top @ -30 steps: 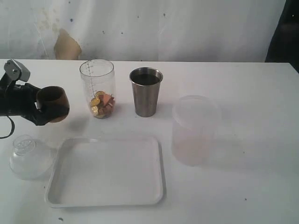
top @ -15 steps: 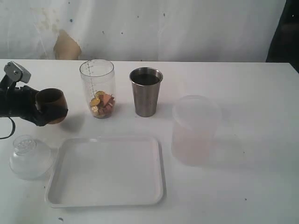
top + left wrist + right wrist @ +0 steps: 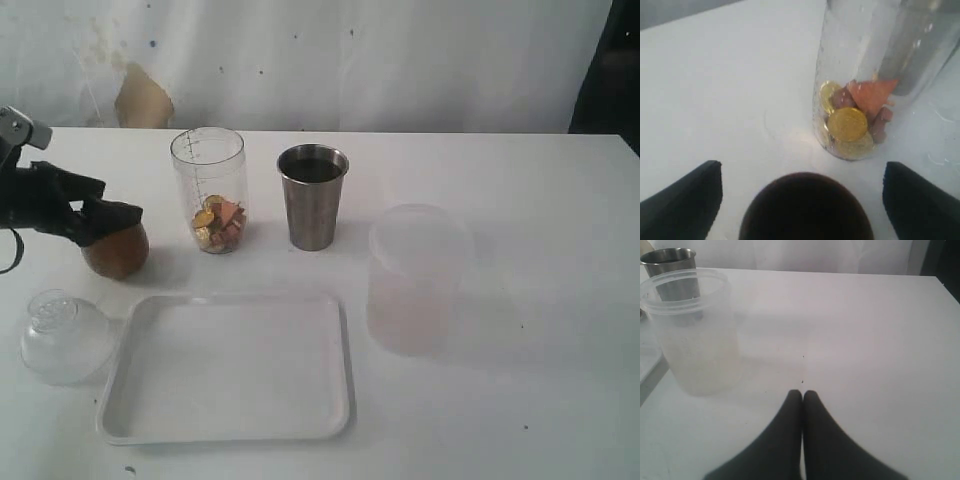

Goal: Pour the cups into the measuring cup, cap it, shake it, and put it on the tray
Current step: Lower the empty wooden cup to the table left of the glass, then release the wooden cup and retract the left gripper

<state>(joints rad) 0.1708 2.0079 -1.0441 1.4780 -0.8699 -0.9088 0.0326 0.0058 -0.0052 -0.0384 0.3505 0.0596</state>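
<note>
we are holding our left gripper [image 3: 108, 218] [image 3: 801, 169] low over the small rounded brown wooden cup [image 3: 116, 251] [image 3: 805, 209], its two dark fingers [image 3: 685, 200] spread wide with the cup sitting between them, and in the left wrist view neither finger is touching it. the cup is standing on the white table [image 3: 540, 200] just beyond the far left corner of the flat white rectangular plastic tray [image 3: 230, 370]. the tall clear plastic measuring cup [image 3: 208, 190] [image 3: 855, 100] is standing upright beyond the tray's far edge, towards its left end, and it is holding gold coins and reddish-brown pieces at the bottom. the tapered stainless-steel tumbler [image 3: 313, 197] [image 3: 671, 260] is standing beyond the tray's far right corner; its inside is looking dark and we cannot tell what is in it. the larger frosted translucent plastic cup [image 3: 418, 280] [image 3: 692, 335] is standing near the tray's right side, apart from it. the clear plastic dome cap [image 3: 62, 337] is resting with its neck up just beside the tray's left edge. our right gripper [image 3: 802, 396] is showing only in the right wrist view, with its fingers pressed together and nothing between them, near the frosted cup.
</note>
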